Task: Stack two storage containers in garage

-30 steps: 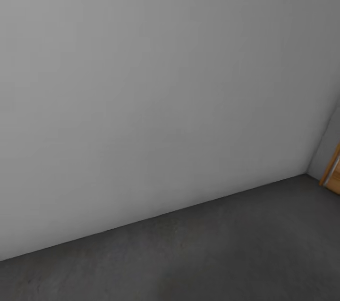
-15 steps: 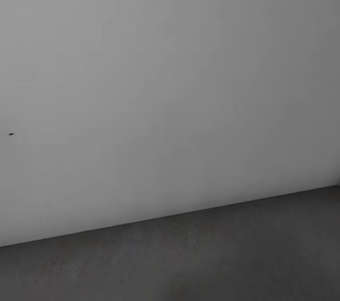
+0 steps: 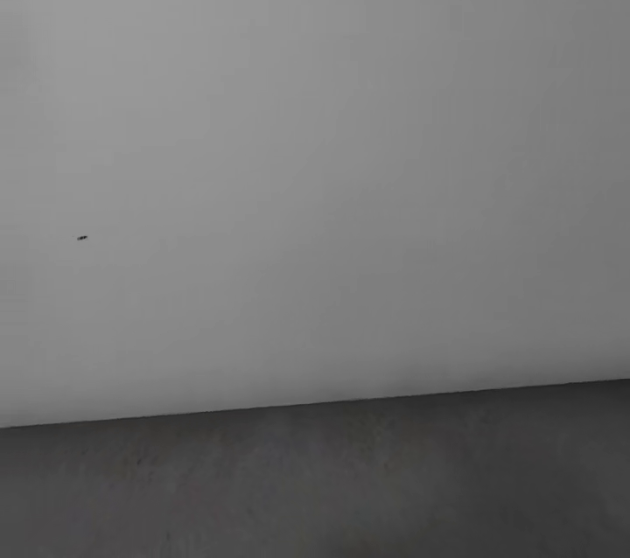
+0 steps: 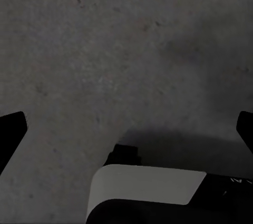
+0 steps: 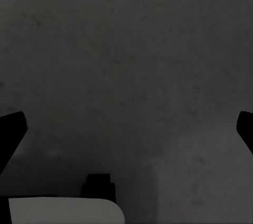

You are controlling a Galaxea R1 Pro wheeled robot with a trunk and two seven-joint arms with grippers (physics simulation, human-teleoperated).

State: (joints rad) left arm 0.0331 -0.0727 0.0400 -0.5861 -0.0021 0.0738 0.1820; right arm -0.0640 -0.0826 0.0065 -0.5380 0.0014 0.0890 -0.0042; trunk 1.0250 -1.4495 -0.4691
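Note:
I am in the garage, facing a plain pale grey wall (image 3: pixel 315 156) that meets the dark grey concrete floor (image 3: pixel 350 479). The two storage containers are out of view. In the left wrist view my left gripper (image 4: pixel 126 129) is open, its dark fingertips (image 4: pixel 11 132) far apart above bare mottled floor (image 4: pixel 105 50), with nothing between them. In the right wrist view my right gripper (image 5: pixel 126 129) is open in the same way over shadowed floor (image 5: pixel 126 50), empty.
A small dark speck (image 3: pixel 82 238) marks the wall at the left. A white and black part of my own body (image 4: pixel 147 192) lies below the left gripper. A similar white part (image 5: pixel 58 211) sits below the right one.
The head view has swung: the wall's base line has levelled out, the wooden frame at the right edge has left the picture, and the speck came in and shifted right.

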